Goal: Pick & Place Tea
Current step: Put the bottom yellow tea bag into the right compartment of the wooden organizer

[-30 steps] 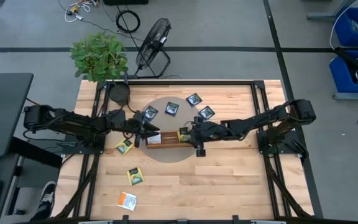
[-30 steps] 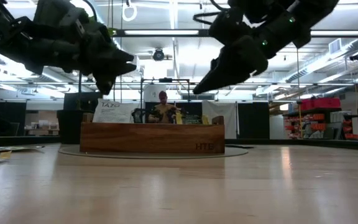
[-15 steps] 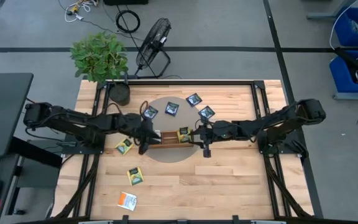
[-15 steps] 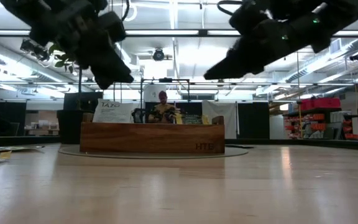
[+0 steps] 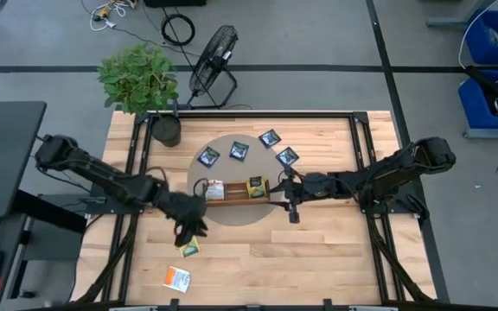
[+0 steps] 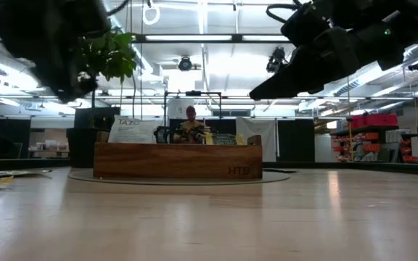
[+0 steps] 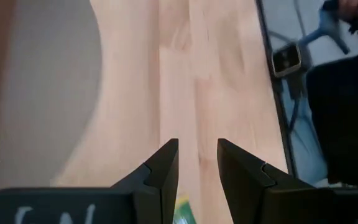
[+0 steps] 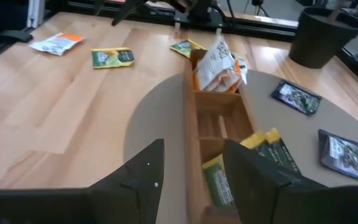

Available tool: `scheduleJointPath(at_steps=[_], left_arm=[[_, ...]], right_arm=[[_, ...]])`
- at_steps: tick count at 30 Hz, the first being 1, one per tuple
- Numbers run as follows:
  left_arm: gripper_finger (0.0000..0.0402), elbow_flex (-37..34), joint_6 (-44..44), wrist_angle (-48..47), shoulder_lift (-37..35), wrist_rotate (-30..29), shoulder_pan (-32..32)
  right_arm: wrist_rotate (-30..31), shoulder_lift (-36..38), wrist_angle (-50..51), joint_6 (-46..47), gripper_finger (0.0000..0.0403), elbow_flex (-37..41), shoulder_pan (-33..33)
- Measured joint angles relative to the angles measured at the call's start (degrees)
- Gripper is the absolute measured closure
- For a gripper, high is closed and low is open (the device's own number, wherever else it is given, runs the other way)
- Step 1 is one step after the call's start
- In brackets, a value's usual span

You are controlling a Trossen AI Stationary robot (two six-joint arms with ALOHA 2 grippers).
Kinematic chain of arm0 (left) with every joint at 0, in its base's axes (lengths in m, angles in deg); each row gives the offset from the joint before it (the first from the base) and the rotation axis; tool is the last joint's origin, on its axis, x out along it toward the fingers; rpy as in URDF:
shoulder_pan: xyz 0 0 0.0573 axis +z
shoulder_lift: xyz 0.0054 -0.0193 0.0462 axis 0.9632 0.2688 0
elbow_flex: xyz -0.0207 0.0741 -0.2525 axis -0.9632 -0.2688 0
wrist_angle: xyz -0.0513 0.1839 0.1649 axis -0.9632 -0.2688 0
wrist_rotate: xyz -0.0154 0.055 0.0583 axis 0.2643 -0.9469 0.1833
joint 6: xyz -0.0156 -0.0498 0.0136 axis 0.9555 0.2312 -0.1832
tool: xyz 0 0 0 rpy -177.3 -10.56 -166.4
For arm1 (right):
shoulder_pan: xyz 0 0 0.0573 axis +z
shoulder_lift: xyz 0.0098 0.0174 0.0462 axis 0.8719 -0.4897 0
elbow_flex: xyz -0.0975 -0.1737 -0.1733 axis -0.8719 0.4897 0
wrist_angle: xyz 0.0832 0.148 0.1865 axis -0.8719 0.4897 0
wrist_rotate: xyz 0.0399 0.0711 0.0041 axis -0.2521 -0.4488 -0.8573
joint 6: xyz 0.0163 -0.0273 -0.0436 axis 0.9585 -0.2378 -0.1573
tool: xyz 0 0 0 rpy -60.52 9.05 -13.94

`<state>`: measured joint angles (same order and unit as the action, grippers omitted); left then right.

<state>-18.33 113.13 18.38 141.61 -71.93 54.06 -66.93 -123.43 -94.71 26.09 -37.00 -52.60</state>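
The tea is small flat sachets. In the wooden tray [image 5: 236,197] an orange-and-white one [image 8: 219,65] stands at the left end, and yellow-green ones [image 8: 216,180] sit nearer my right gripper. Several navy sachets [image 5: 239,150] lie on the round grey mat beyond the tray. A yellow-green sachet [image 5: 188,249] and an orange-and-white one [image 5: 177,277] lie on the wood near the front edge. My left gripper [image 5: 193,233] [image 7: 197,162] hangs open just above that yellow-green sachet, holding nothing. My right gripper [image 5: 277,192] [image 8: 194,162] is open at the tray's right end, holding nothing.
A potted plant [image 5: 141,82] stands at the far left corner of the table. Another yellow-green sachet [image 8: 188,46] lies on the wood left of the tray. A black fan [image 5: 213,53] stands on the floor beyond the table. There is bare wood to the front right [image 5: 318,259].
My left gripper has swung away from the tray's left end toward the table's near edge and now stands over the yellow-green sachet on the wood. My right gripper has drawn back a little from the tray toward the table's right edge. Neither has changed its opening.
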Motion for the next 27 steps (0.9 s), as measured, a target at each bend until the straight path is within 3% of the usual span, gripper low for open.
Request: scheduleJointPath(at_steps=[7, 13, 19, 27], left_arm=[[0.0287, 0.0, 8.1, -9.0, 0.0, -10.4, -8.8], [0.0287, 0.0, 10.5, -15.0, 0.0, -18.0, -12.3], [0.0274, -0.1, 14.2, -19.2, 1.3, -19.4, -12.8], [0.0189, -0.1, 14.8, -16.0, 8.0, -16.6, -13.0]], right_arm=[[0.8, 0.0, -0.7, -0.1, 0.0231, 0.0, 1.9], [2.9, 0.0, -1.0, -0.1, 0.0231, 0.0, 3.1], [3.3, 0.0, -1.1, 0.2, 0.0231, 0.0, 3.3], [3.3, -0.1, -1.2, -0.3, 0.0231, 0.0, 3.3]])
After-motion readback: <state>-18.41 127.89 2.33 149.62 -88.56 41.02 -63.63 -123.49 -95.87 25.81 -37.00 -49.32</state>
